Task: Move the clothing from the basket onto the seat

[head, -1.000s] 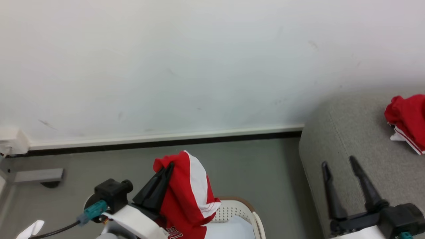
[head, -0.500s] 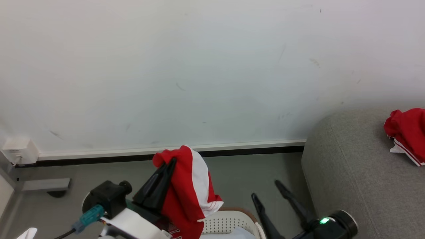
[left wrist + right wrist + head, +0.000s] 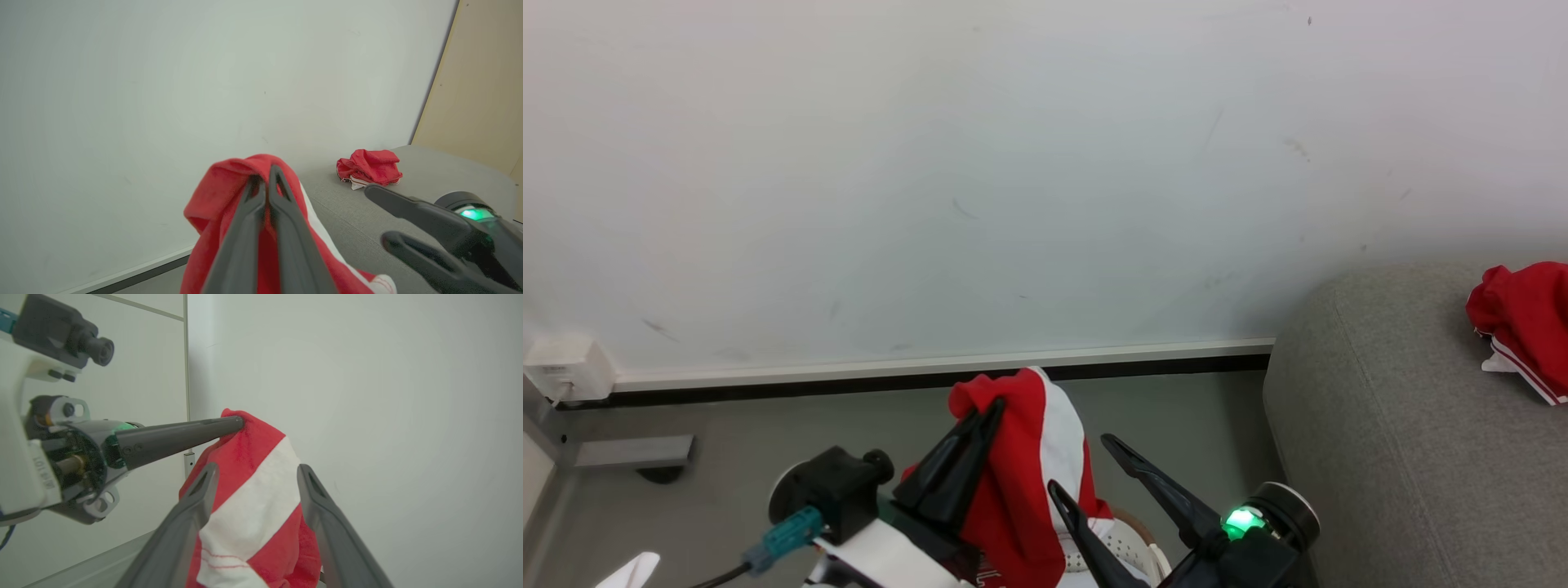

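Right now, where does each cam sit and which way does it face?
Head view: on the head, facing forward and down at wall, floor, seat; left gripper shut on the held red garment, right gripper open beside it.
Left wrist view: along its shut fingers toward wall and seat; right gripper at right.
Right wrist view: along its open fingers at the held red garment; left gripper at left.
Shared: head and left wrist views both show the second red garment on the seat.
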Robot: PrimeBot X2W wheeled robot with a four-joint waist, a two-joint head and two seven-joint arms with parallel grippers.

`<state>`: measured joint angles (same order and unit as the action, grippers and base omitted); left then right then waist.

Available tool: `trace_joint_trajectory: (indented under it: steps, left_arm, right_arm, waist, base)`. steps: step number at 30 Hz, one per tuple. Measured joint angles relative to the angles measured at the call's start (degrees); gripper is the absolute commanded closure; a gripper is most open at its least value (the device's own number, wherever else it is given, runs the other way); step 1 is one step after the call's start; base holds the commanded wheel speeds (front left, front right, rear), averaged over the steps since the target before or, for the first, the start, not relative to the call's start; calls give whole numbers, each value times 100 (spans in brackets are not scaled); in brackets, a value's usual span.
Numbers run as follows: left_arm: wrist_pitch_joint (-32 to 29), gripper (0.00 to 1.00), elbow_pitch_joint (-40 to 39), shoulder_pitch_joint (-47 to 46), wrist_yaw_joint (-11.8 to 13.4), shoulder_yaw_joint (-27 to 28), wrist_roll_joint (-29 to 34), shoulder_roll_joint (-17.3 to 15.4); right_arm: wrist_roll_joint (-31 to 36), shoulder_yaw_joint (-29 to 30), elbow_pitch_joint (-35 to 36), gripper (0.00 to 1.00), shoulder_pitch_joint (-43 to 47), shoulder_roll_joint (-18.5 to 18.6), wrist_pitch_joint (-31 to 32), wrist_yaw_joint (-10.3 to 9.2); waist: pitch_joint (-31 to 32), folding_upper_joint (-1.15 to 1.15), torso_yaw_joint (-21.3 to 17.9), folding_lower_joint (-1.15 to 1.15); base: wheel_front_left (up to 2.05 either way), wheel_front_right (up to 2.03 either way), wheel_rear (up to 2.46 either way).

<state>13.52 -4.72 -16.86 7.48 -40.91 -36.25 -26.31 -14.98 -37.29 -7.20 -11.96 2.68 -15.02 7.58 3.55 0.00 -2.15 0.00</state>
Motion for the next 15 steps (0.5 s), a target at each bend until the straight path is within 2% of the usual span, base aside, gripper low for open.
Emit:
trace_joint_trajectory:
  steps: [5, 9, 15]
  left_arm:
    - [-46, 100, -9, -55, -12, -127, 62, 82]
    - [-123, 100, -64, -102, -47, -259, 97, 160]
    - [-287, 100, -199, -165, -237, -495, 137, 169]
  right_arm:
    - [-63, -87, -182, 0, -141, 0, 1, 0]
    - [46, 57, -416, 0, -213, 2, 1, 0]
    - [-3, -96, -945, 0, -382, 12, 102, 0]
  waist:
    - [-7, 0, 14, 0]
    - [-10, 0, 18, 0]
    - [-26, 0, 11, 0]
  base:
    - [0, 0, 0]
    - [0, 0, 0]
    - [0, 0, 0]
